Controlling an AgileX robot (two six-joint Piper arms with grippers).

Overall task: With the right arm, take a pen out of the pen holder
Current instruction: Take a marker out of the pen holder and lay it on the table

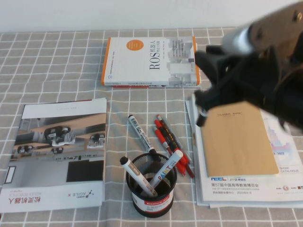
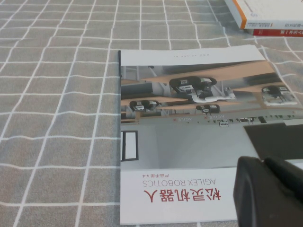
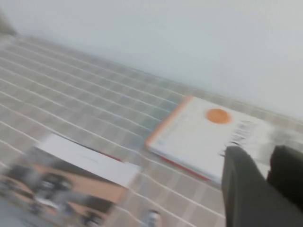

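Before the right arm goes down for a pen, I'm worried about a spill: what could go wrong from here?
1. The right gripper hangs high over the brown notebook, jaws barely apart; they may be too narrow to straddle a marker.
2. Both markers lean in the mesh pen holder; a sideways pull could tip it onto the loose pens beside it.
The left gripper sits in front of the brochure, no help steadying.

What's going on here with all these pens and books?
The robot's right gripper hangs raised at the table's right, near the brown notebook, with no pen visibly in it. The black pen holder holds two markers; other pens lie next to it. The left gripper hovers in front of the brochure.
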